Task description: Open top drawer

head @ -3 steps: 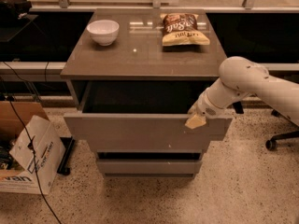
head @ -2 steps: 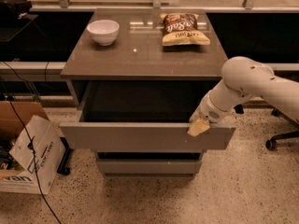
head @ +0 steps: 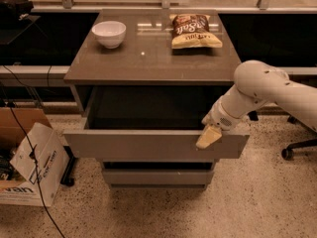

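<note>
Camera view: looks down from the front on a grey-brown cabinet with a flat, glossy top (head: 148,58), standing on a speckled terrazzo floor (head: 247,202).

Near the top's back left corner, a small white round bowl (head: 109,33), upright. Toward the back right, a brown and yellow crinkled bag of chips (head: 194,31), lying flat, well apart from the bowl.

Below the top, the wide grey-brown top drawer with a plain handle-less front panel (head: 138,145): drawn well out from the cabinet body, its front panel jutting forward past the fronts beneath, its dark inside open to view from above. Under it, a narrower-looking matching grey-brown drawer front (head: 156,176), set back flush in the cabinet.

From the right edge comes in a white, rounded robot arm (head: 262,86), bent down toward the cabinet. At its end, the cream-tipped gripper (head: 209,137), sitting at the upper edge of the top drawer's front panel, toward its right end, and touching it. Whether clamped on the panel or merely hooked over it: not to be made out.

On the floor at left, a white and brown cardboard box (head: 34,167), tilted, with a thin black cable (head: 29,148) running down across it. At the far right, the black wheeled foot of an office chair (head: 297,148).
</note>
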You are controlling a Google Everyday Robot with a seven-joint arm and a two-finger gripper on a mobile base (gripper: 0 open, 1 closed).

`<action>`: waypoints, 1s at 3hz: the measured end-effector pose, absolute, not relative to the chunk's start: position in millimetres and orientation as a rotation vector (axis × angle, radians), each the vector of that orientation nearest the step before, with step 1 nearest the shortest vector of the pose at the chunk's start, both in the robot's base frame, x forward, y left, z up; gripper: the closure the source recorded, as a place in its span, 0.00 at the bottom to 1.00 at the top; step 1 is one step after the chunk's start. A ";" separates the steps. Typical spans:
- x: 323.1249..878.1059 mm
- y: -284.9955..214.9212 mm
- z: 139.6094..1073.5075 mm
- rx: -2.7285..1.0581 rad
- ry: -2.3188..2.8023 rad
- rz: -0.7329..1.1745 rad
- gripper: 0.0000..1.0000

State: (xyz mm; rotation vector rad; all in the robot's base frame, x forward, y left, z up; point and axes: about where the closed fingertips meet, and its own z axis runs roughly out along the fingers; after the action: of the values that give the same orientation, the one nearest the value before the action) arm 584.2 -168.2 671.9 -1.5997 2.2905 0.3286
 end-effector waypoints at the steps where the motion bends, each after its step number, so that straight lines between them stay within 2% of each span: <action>1: 575.3 -170.3 670.2 -1.615 2.306 0.334 0.00; 3: 523.7 -177.9 659.7 -1.618 2.415 0.427 0.00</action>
State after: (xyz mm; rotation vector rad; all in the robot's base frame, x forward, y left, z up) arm 523.7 -177.9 659.7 -1.6182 2.4148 0.4275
